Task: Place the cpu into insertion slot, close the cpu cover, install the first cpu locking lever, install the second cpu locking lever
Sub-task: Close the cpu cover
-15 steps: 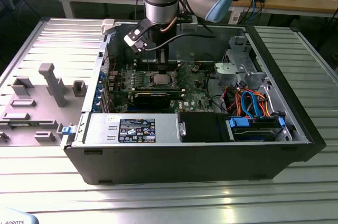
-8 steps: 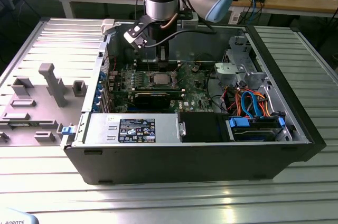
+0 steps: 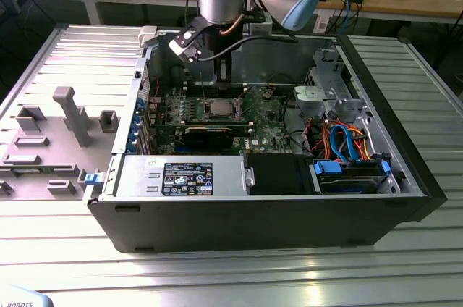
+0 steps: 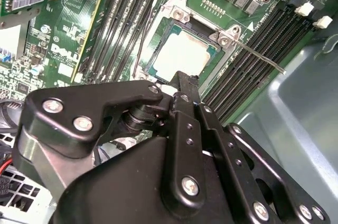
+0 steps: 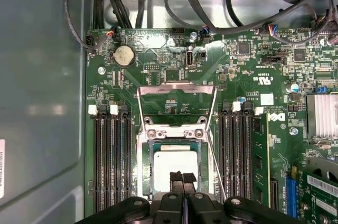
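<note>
The cpu (image 5: pixel 174 161) lies flat in the insertion slot (image 5: pixel 142 167), its silvery top facing up; the second wrist view shows the cpu (image 4: pixel 182 55) seated there too. The cpu cover (image 5: pixel 177 90) is swung open, away from the slot, and green board shows through its window. Two thin locking levers (image 5: pixel 212 129) stand released along the slot's sides, one lever (image 4: pixel 259 57) sticking out over the memory slots. My gripper (image 5: pixel 182 175) hangs just above the chip's edge, fingers shut with nothing between them. In the exterior view the gripper (image 3: pixel 223 79) is inside the case, over the cpu (image 3: pixel 219 108).
Black memory slots (image 5: pixel 108 166) flank the socket on both sides. Cables (image 5: pixel 211 7) run along the board's edge by the case wall. A long black card (image 3: pixel 210 133) lies beside the socket, with a drive cage (image 3: pixel 325 93) and orange and blue cables (image 3: pixel 347 140) at the exterior view's right.
</note>
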Robot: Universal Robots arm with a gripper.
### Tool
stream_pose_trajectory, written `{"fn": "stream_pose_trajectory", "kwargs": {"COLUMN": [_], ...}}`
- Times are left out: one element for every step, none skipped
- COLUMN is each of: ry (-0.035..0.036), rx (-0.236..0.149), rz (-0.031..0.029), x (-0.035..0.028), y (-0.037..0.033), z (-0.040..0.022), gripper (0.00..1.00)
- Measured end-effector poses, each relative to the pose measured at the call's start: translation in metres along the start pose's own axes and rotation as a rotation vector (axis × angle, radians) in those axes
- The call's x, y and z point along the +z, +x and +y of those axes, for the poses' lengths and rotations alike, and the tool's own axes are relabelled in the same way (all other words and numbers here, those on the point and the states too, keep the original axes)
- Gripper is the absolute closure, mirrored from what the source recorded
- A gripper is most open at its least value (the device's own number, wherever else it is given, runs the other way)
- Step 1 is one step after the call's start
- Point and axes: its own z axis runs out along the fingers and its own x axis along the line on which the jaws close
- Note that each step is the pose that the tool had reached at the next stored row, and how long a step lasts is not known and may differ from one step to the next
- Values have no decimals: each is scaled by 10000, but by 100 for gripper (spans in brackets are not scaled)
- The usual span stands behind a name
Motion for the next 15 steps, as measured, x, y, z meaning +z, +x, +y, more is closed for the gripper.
{"fn": "stream_pose_trajectory", "kwargs": {"ry": [0,-1,-1,-2,-2,-2,0,9,26,60,187,280,328,347,365], "rx": [0,0,0,0,0,1,1,1,0,-1,-5,-7,-8,-9,-9], "rz": [-1,-4,-4,-2,-3,-3,-5,-7,-7,-8,-32,-47,-51,-52,-53], "x": [-21,-35,-37,-36,-37,-37,-38,-39,-38,-36,-34,-34,-33,-33,-33], "y": [0,-1,0,0,0,0,-1,-1,-1,0,0,0,0,0,0], "z": [1,2,2,2,2,2,4,13,24,36,59,72,81,87,92], "gripper": [89,89,89,89,89,89,89,89,89,89,89,89,89,89,89]}}
